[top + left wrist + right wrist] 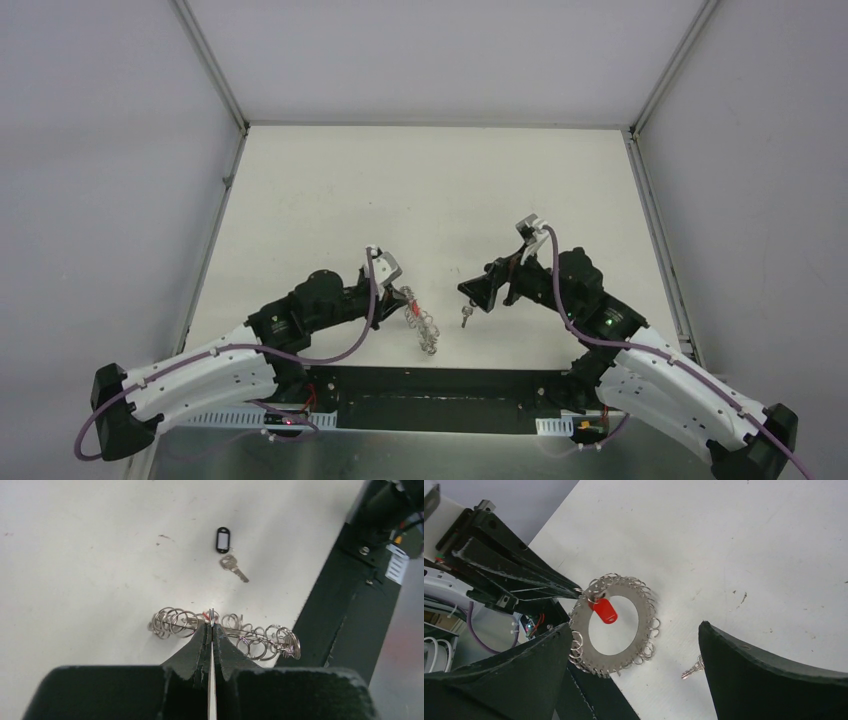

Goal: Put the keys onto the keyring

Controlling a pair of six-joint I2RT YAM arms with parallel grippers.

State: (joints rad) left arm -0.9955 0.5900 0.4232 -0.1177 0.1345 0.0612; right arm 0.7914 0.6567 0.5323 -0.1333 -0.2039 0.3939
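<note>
The keyring point(644, 625) is a flat silvery ring fringed with small wire loops. My left gripper point(212, 619) is shut on its rim and holds it edge-up; it also shows in the top view point(424, 328). A red tag point(604, 610) hangs from a loop at the pinched spot. A small silver key point(234, 569) joined to a black tag point(223, 539) lies on the table beyond the ring. In the right wrist view the key point(693, 669) is partly hidden by a finger. My right gripper point(635, 626) is open and empty, facing the ring, above the key point(465, 318).
The black mounting bar point(345, 610) runs along the table's near edge just beside the ring. The left arm's fingers point(539, 582) reach in from the left in the right wrist view. White walls enclose the table point(420, 190).
</note>
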